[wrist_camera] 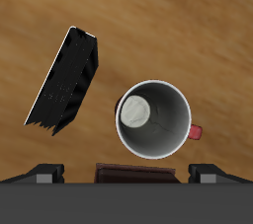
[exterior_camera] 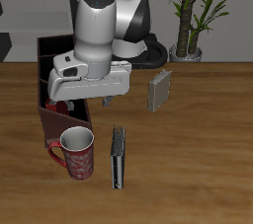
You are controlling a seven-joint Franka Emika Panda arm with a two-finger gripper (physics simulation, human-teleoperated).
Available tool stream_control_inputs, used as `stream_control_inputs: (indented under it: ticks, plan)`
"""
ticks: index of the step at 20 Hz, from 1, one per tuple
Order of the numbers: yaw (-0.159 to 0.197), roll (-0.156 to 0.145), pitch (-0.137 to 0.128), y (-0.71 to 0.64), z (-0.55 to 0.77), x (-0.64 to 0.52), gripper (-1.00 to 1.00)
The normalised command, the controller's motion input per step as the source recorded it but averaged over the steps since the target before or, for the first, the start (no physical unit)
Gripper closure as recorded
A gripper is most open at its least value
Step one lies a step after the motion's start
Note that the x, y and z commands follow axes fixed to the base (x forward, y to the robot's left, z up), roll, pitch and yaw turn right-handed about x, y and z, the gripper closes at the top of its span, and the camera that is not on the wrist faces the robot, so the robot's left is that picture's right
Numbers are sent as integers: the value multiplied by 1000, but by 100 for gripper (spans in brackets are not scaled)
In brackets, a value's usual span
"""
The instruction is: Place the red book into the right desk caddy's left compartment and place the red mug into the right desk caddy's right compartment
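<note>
Red book [wrist_camera: 135, 174]: not seen in the wrist view, where the dark maroon edge right between the 2 jaws of the gripper [exterior_camera: 109, 97] is the end of the right desk caddy. In the exterior view part of it shows as a red patch in the caddy's front compartment, below the hand.

Jaws: the 2 finger bodies sit wide apart on either side of the caddy's end.

Red mug [exterior_camera: 77, 152]: upright on the table [exterior_camera: 198, 169], not in any compartment, just off the end of the right desk caddy [exterior_camera: 61, 121] that is nearest the table's front edge. Touching or apart cannot be told. The wrist view looks straight down into its pale inside, and its red handle [wrist_camera: 195, 131] sticks out on the side away from the black book.

Right desk caddy: long, dark maroon, open-topped, running front to back along the table's side. The arm covers much of it and the dividers are hard to make out. A small red patch shows under the hand over the caddy, and it is part of the red book.

Black book [exterior_camera: 119, 157]: on the table beside the mug with a gap between them, pale edge visible.

Grey book [exterior_camera: 158, 92]: stands farther back, well apart from the mug.

1 potted plant [exterior_camera: 188, 16] at the table's back.
</note>
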Motion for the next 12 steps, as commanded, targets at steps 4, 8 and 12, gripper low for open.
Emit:
stream_control_inputs:
  ticks: [4, 8, 12]
  plan:
    - [36, -35, -4, -178, -111, -32, -100]
    - [38, -18, -4, 38, -105, 30, -100]
    - [64, -23, 1, 75, -158, -13, -100]
